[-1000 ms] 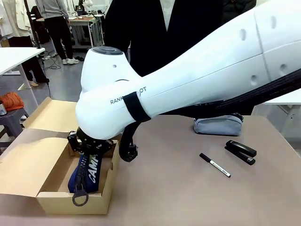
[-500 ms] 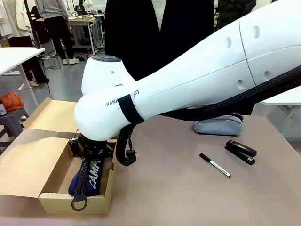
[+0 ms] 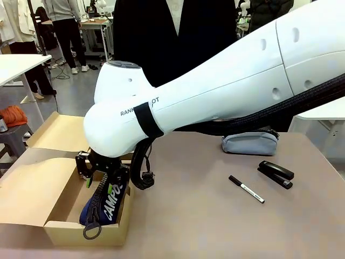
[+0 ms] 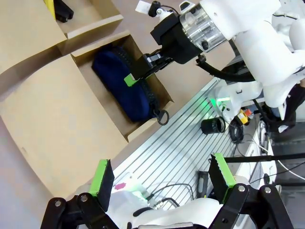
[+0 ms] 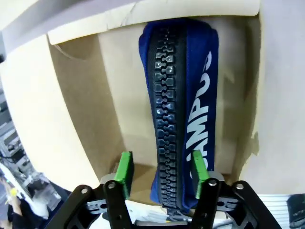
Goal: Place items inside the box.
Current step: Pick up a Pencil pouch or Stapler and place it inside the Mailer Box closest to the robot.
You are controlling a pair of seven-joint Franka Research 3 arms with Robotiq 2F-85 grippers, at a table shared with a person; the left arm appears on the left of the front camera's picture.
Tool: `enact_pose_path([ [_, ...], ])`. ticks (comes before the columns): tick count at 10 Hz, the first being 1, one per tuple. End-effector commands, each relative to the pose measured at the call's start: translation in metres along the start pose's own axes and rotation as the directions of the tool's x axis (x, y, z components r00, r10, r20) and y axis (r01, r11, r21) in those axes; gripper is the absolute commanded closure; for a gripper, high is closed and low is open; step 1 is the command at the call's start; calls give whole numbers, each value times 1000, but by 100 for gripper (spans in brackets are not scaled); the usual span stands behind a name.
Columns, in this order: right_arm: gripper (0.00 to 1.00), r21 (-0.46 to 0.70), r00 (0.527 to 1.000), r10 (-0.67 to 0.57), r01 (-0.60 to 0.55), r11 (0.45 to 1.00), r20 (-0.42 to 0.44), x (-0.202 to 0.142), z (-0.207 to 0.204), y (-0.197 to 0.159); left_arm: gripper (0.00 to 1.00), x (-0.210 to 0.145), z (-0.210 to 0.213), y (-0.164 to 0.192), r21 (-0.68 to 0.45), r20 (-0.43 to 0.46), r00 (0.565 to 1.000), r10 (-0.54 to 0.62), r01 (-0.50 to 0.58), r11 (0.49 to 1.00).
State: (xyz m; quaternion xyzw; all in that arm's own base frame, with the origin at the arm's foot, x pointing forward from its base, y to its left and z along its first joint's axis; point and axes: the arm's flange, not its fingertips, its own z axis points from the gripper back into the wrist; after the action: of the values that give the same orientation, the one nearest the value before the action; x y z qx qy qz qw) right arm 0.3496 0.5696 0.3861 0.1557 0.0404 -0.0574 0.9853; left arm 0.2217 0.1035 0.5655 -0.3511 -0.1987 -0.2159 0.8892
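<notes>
Right gripper (image 5: 161,175): down inside the cardboard box (image 5: 81,119), straddling one end of the navy "CAMPUS" pouch (image 5: 181,95).
Right jaw opening: spread, with no pinch on the pouch. Green pads (image 5: 125,172) on either side of the zip, one clear of the fabric, the other close against the printed side. Contact there not determinable.
Left gripper (image 4: 162,174): high above the box, fingers spread wide, nothing between them.
Navy "CAMPUS" pouch, position: inside the box's open compartment, lengthwise, zip uppermost, white lettering along one side. Zip pull ring (image 3: 91,231) hanging over the box wall nearest the robot.
Box, position: on the table's left part, flaps folded outward.
Light grey-blue pouch (image 3: 249,144): on the table (image 3: 194,216) at the right, near the far edge, well apart from the box.
Black stapler (image 3: 276,174): on the table at the right, on the robot's side of the grey-blue pouch.
Marker pen (image 3: 246,189): flat on the table, just left of the stapler, not touching it.
Surface: plain beige-brown tabletop.
Room: a person in dark clothing (image 3: 178,38) at the far side of the table. A white table (image 3: 16,63) at the left. Another person (image 3: 62,21) standing farther back beside a cluttered bench.
</notes>
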Motion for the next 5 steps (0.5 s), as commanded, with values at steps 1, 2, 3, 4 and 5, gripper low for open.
enact_pose_path([
  [1,0,20,1000,-1,1,1000,-2,1,13,-13,0,0,-3,0,1,10,1000,4,-4,1000],
  [2,0,37,1000,-1,1,999,-6,1,20,-18,0,0,-3,0,1,10,1000,4,-4,1000],
  [3,0,59,1000,0,1,998,-13,1,26,-23,0,0,-3,0,1,10,1000,4,-4,1000],
  [4,0,73,999,16,-13,997,-33,1,33,-29,0,0,-3,0,1,10,1000,4,-4,1000],
  [5,0,127,992,88,-76,989,-89,-1,52,-42,0,0,-3,0,1,10,1000,4,-4,1000],
])
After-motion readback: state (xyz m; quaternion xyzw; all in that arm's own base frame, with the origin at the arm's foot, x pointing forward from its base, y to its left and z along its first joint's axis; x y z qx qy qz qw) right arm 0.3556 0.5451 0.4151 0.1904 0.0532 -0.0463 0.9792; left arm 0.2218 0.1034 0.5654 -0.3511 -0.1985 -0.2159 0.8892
